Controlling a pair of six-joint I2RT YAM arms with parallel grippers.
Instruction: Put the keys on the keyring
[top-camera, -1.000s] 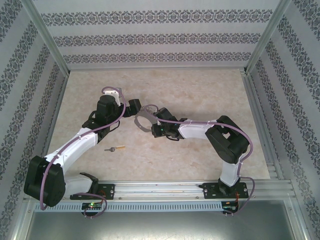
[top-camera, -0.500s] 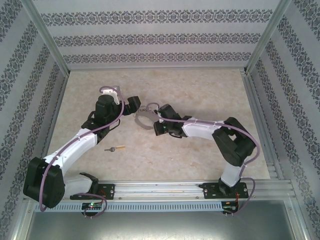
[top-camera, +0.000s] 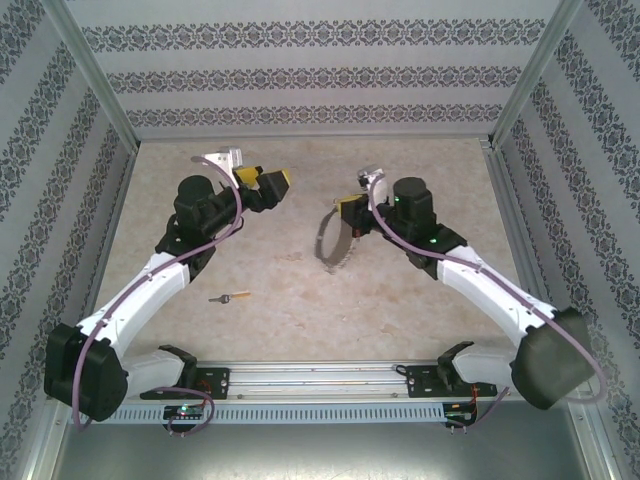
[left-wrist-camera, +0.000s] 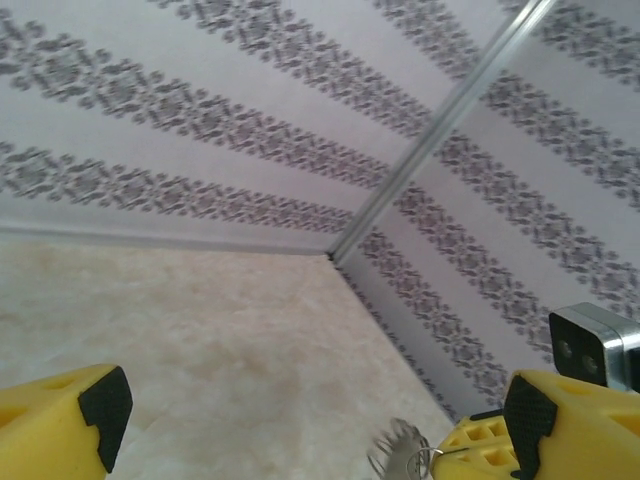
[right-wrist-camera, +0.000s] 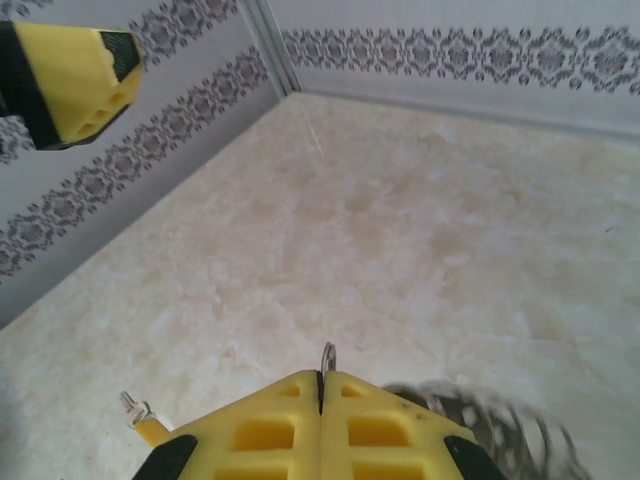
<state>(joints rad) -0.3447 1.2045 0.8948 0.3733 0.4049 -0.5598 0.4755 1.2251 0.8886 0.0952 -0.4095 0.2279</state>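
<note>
Top external: backed apart from mid-table meeting. Kept keyring (top-camera: 320, 243) pinched in closed right gripper (top-camera: 350, 210), apparently dangling; spread left gripper (top-camera: 266, 180) wide, empty; left key (top-camera: 231, 297) unthreaded.

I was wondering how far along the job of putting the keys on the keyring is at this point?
Done: the right gripper is shut on the keyring, which hangs from it. In hand: the left gripper is open and empty, facing the ring. Left: the key lies on the table beside the left arm, not yet picked up or threaded.
</note>
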